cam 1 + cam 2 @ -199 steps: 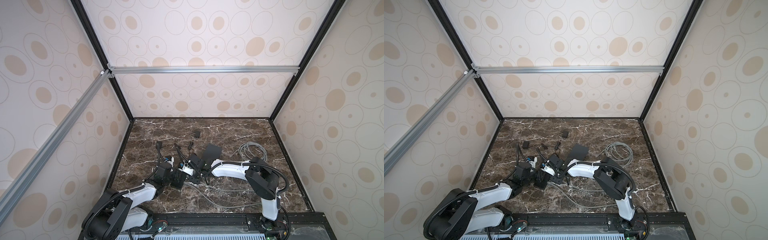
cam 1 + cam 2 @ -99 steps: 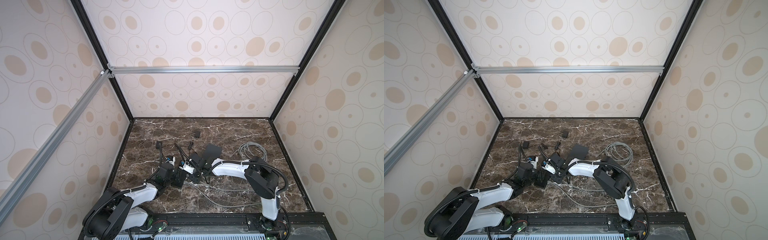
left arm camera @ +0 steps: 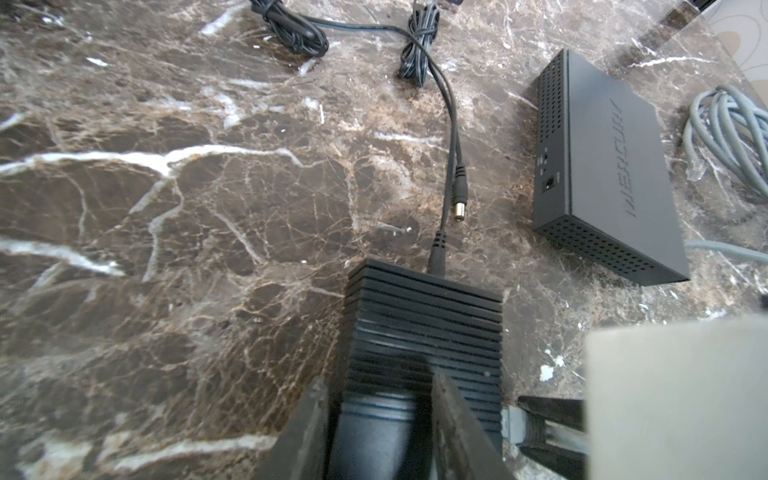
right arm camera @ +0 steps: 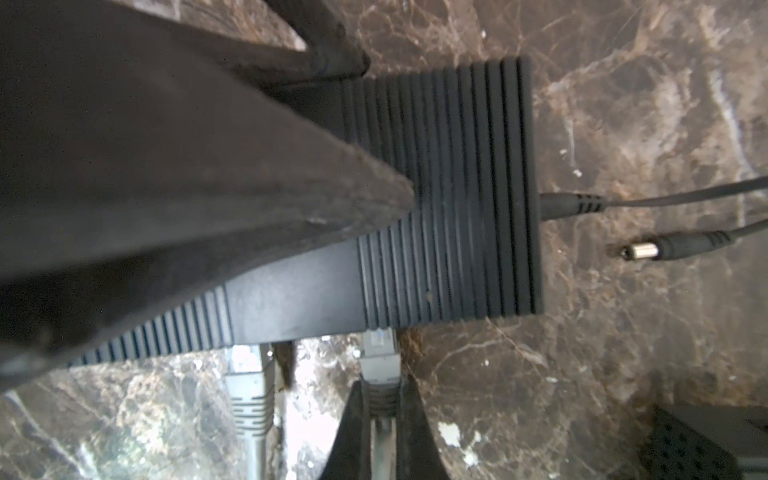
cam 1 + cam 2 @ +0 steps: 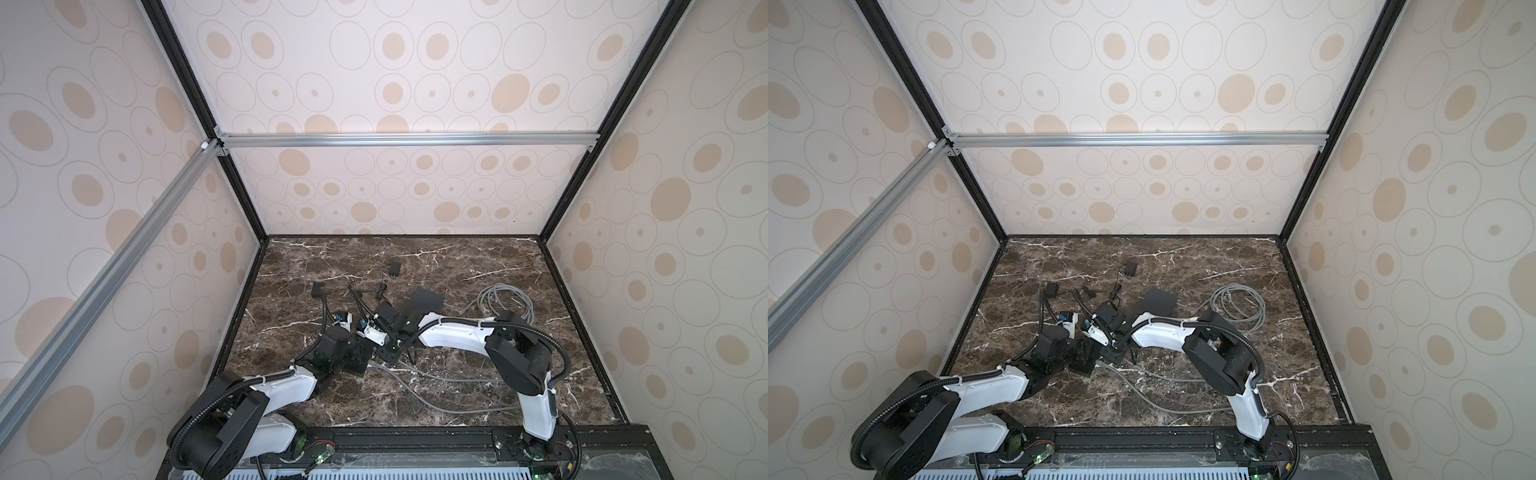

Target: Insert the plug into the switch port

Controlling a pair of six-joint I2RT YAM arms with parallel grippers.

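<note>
The switch (image 3: 424, 332) is a black ribbed box on the marble; it also shows in the right wrist view (image 4: 449, 187) and in both top views (image 5: 359, 359) (image 5: 1084, 359). My left gripper (image 3: 380, 419) is open at it, one finger at its edge and the other over its top. My right gripper (image 4: 380, 399) is shut on a grey plug (image 4: 377, 361), and the plug's clear tip meets the switch's port edge. How deep it sits is hidden. In the left wrist view this plug (image 3: 511, 424) touches the switch's side. In both top views the right gripper (image 5: 388, 353) (image 5: 1113, 353) is right beside the switch.
A second grey plug (image 4: 249, 390) sits in a neighbouring port. A loose barrel power plug (image 3: 459, 203) lies beyond the switch. A second black box (image 3: 602, 166) (image 5: 426, 301) and a coil of grey cable (image 5: 505, 299) lie to the right. Two black adapters (image 5: 318, 289) lie behind.
</note>
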